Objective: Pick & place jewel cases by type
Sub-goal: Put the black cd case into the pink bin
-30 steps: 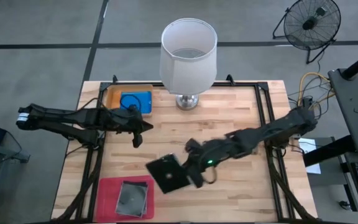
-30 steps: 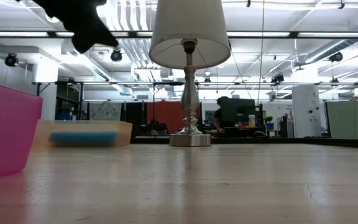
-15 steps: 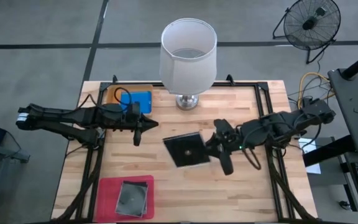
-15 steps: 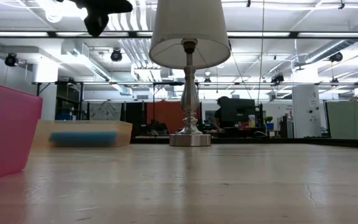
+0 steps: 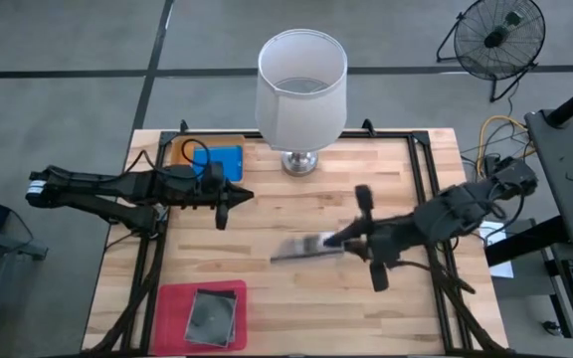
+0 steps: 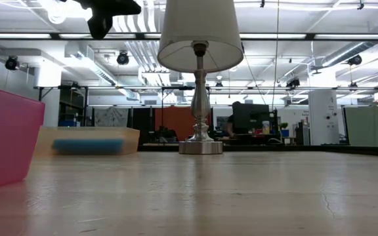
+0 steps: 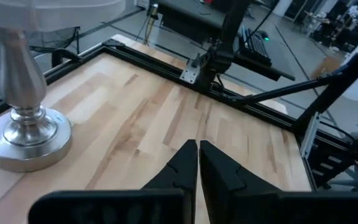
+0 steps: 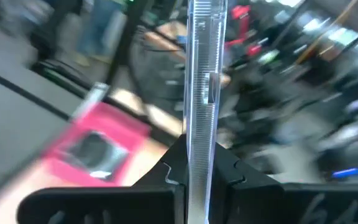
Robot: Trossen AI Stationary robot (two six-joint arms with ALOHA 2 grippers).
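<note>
- Orange tray [image 5: 179,149], upper left of the high view, is holding a blue jewel case [image 5: 218,162]. Only one blue surface is showing from above; whether more are stacked beneath it cannot be told.
- Magenta tray [image 5: 172,303], lower left of the high view, is holding a grey-transparent case with disc [image 5: 211,316]. A second edge seems to be peeking out beneath it, so possibly two, not certain.
- Right gripper [image 5: 351,242], centre-right of the high view and above the bench [image 5: 366,308], is carrying a transparent case in transit [image 5: 301,249]. Case is turned edge-on and blurred from above. In the right wrist view the jaws are clamping its thin edge [image 8: 201,81], with the magenta tray in the background.
- Left gripper [image 5: 235,197] is hovering just beside the orange tray, jaws closed and empty; left wrist view confirms the fingertips [image 7: 188,155] are meeting with nothing between them.
- No loose cases are showing on the bare bench in the high or low view.
- Judgement: sorting is looking late-stage. The carried grey case is moving away from the magenta tray. A full count of six cannot be confirmed from these views.
</note>
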